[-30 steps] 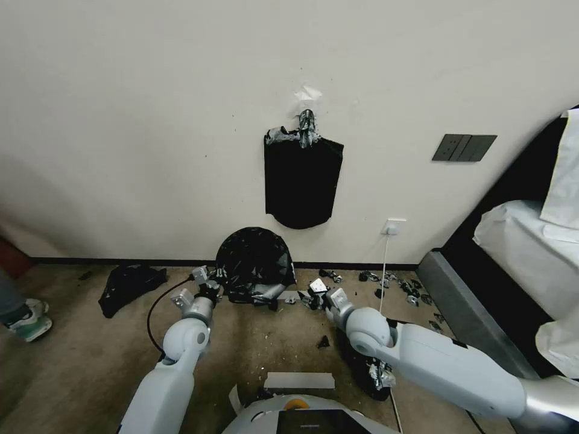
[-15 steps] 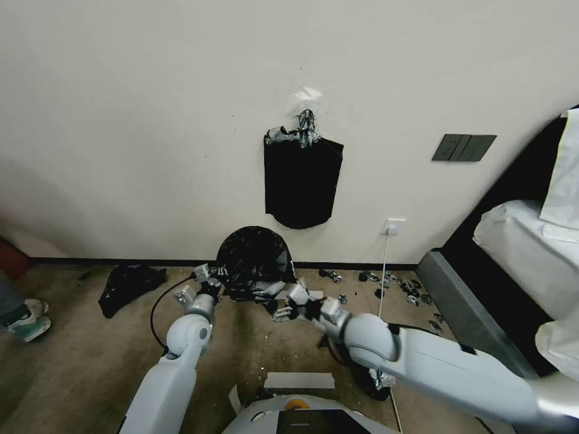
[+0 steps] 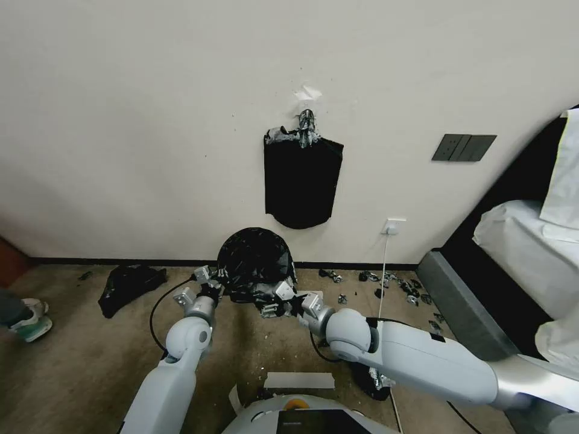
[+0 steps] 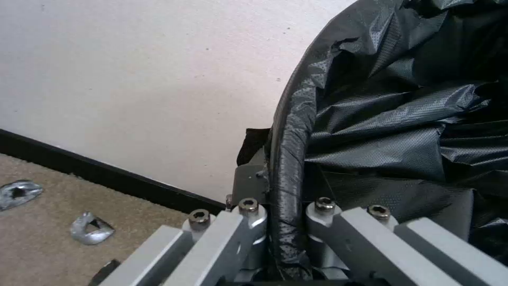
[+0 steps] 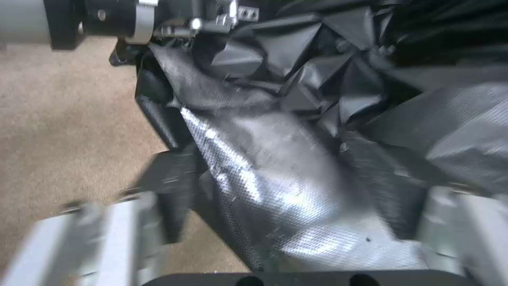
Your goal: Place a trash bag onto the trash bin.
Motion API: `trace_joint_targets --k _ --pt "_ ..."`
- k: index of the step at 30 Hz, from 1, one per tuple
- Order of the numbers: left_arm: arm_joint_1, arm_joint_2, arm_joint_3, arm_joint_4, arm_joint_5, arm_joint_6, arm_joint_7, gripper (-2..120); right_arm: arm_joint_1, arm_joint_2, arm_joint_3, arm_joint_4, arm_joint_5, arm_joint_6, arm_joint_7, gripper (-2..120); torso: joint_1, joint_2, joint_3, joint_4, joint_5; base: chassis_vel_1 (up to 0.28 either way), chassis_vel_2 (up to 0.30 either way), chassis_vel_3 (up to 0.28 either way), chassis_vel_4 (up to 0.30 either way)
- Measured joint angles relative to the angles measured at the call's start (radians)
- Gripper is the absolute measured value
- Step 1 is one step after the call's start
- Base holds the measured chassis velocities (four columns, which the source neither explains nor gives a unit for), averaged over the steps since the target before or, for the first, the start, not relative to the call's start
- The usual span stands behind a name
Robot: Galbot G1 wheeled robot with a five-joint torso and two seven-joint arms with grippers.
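The glossy black trash bag point(image 3: 253, 258) stands in a domed shape against the wall; the trash bin is hidden beneath it. My left gripper point(image 3: 211, 283) is at the bag's left side, shut on the bag-wrapped rim point(image 4: 288, 171), and its fingers point(image 4: 249, 208) pinch that rim from both sides. My right gripper point(image 3: 274, 300) is at the bag's front lower edge, open. In the right wrist view its fingers point(image 5: 122, 230) stand wide apart with crumpled bag plastic point(image 5: 275, 167) between them, and the left gripper point(image 5: 212, 20) shows farther off.
A flat black bundle point(image 3: 300, 181) hangs on the wall above. A black plastic heap point(image 3: 129, 283) lies on the carpet to the left, and another point(image 3: 369, 375) under my right arm. Silver scraps point(image 3: 401, 288) and a power cord point(image 3: 383, 265) lie to the right, beside a bed frame point(image 3: 458, 301).
My right arm has swung left, bringing its open gripper from the scraps on the carpet up to the bag's front edge. The left gripper has kept its hold on the rim.
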Motion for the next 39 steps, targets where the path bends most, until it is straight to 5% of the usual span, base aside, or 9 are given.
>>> trace_joint_targets --k 15,29,39 --pt "-0.003 -0.023 0.015 -0.019 0.003 0.004 0.001 1 -0.037 -0.040 0.009 -0.001 -0.051 0.050 -0.001 8 0.000 0.000 0.000 0.0001 0.0001 0.000 0.000 0.000 0.000" --pt "-0.010 -0.029 0.023 -0.012 -0.005 0.005 -0.004 1 -0.096 -0.081 0.000 -0.005 -0.114 0.153 -0.167 0 0.000 0.000 0.000 0.0000 -0.0001 0.000 0.000 0.000 0.000" --pt "0.010 -0.015 0.014 -0.095 -0.108 0.071 -0.030 1 -0.095 -0.049 -0.030 -0.187 -0.232 0.207 -0.207 4 0.000 0.000 0.000 0.0002 0.0001 0.000 0.000 0.000 0.000"
